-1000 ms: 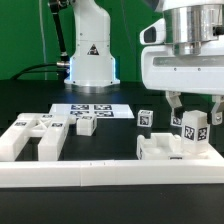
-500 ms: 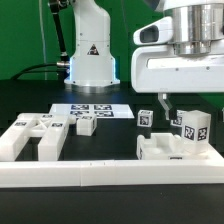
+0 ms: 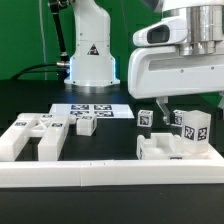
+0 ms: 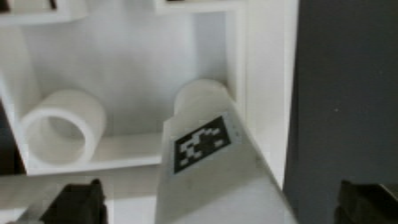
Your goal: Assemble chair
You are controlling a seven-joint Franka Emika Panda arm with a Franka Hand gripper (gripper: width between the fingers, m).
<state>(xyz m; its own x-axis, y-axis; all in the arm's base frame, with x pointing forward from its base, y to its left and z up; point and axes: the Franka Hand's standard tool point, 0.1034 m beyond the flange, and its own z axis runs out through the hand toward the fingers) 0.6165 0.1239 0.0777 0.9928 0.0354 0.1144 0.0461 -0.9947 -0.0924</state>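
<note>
1. Above the exterior view's right end of the black table (image 3: 110,150): the gripper (image 4: 219,203), jaws spread wide, clamped on nothing.
2. In the wrist view, a dark fingertip (image 4: 75,200) low at each side, with the tagged bar (image 4: 217,150) of the chair in the gap between, touching neither.
3. Next to that bar, a half-built chair frame (image 4: 98,60) with a round white tube end (image 4: 63,125) lying inside it; peg or socket, cannot tell.
4. In the exterior view, directly below the gripper: the same frame (image 3: 160,148), close behind the long white border rail (image 3: 100,176), with the tagged bar (image 3: 195,128) standing up at its right end.
5. Well apart, toward the exterior view's left: a cluster of loose chair parts (image 3: 35,135), then a small tagged block (image 3: 87,126), and a tagged cube (image 3: 146,117) nearer the frame.
6. Farther back: the marker board (image 3: 92,110) flat on the table, in front of the robot base (image 3: 88,60).
</note>
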